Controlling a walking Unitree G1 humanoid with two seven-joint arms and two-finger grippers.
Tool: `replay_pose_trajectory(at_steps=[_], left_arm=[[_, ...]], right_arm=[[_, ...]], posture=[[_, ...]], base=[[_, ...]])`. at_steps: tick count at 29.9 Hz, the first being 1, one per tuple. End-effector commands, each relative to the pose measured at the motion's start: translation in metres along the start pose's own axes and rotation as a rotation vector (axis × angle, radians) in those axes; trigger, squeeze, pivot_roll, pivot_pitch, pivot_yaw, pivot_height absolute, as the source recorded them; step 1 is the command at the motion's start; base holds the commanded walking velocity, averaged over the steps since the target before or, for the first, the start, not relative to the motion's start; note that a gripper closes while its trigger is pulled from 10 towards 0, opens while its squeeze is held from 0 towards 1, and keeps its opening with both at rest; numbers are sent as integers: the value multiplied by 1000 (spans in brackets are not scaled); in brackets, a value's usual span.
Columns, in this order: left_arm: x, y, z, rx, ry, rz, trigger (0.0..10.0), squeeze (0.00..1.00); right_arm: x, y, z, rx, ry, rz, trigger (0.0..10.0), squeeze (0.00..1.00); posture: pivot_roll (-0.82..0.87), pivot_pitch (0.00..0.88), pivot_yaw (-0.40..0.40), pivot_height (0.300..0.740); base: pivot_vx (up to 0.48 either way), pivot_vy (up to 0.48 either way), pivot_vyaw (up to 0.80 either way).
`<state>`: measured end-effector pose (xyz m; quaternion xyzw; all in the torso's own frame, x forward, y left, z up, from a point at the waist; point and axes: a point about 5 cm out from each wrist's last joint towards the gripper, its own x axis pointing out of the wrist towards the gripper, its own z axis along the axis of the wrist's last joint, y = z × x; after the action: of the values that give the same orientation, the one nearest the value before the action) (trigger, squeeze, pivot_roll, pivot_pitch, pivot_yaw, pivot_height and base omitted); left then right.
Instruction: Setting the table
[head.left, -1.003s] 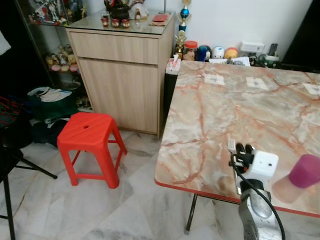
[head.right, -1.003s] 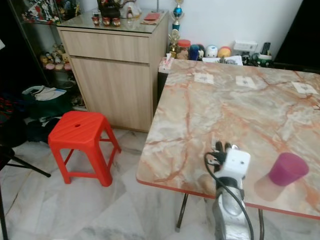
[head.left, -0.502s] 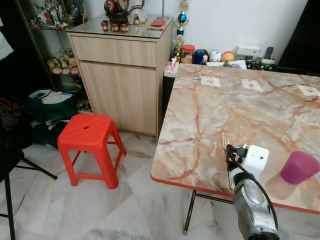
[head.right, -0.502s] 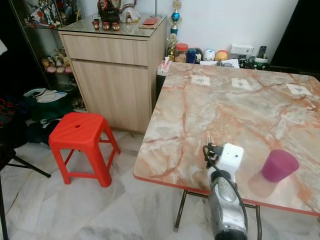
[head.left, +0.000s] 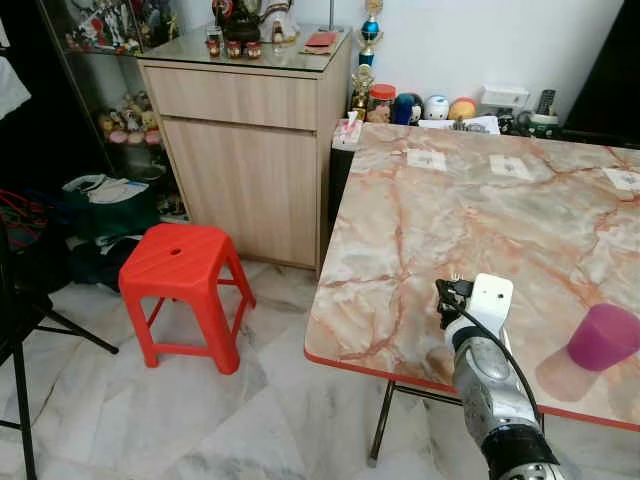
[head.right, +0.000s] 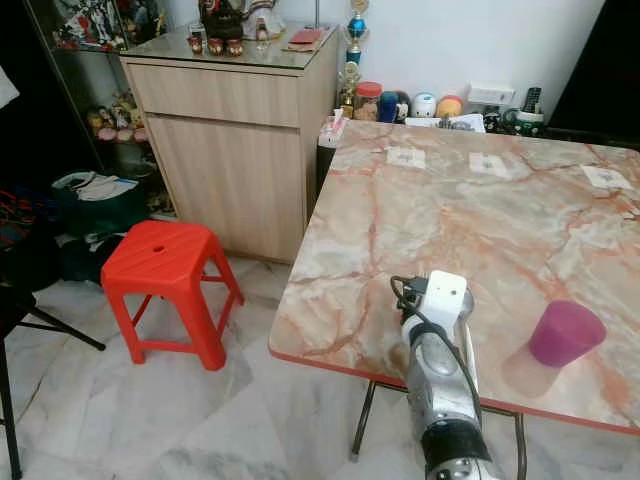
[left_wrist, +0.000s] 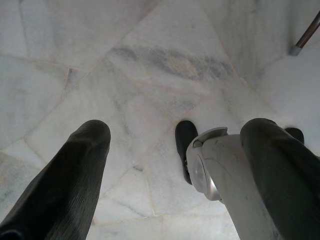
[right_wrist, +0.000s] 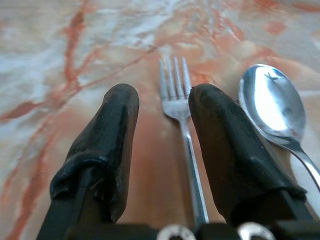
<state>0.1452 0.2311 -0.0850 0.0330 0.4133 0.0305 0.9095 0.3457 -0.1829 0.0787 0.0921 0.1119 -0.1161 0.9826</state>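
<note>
Right gripper hovers low over the marble-patterned table, its black ribbed fingers parted and holding nothing. Between them lies a slim steel fork, flat on the tabletop, with a glossy spoon just beside it. Cutlery looks placed, and a frosted purple cup stands nearby; plates seem yet to come. Left gripper hangs spread apart over the pale floor tiles.

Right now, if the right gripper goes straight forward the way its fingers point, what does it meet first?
Probably the silver metal fork, lying between the right gripper's open fingers on the orange-veined marble table; a silver spoon lies beside it. Beyond them the tabletop looks free, though depth is unclear.
</note>
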Motion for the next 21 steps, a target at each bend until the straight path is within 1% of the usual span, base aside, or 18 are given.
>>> replay_pose_trajectory(at_steps=[1, 10, 21], left_arm=[[-2, 1, -5, -5, 19, 6, 10000, 0], [-2, 2, -5, 5, 21, 2, 10000, 0], [-2, 2, -5, 9, 17, 1, 10000, 0]], right_arm=[[2, -3, 2, 4, -5, -22, 10000, 0], [5, -6, -1, 18, 26, -42, 10000, 0], [6, -3, -4, 19, 52, -34, 10000, 0]], posture=[[45, 79, -20, 740], [46, 81, -19, 740], [49, 82, -19, 740]], base=[[0, 0, 0], [0, 0, 0], [0, 0, 0]])
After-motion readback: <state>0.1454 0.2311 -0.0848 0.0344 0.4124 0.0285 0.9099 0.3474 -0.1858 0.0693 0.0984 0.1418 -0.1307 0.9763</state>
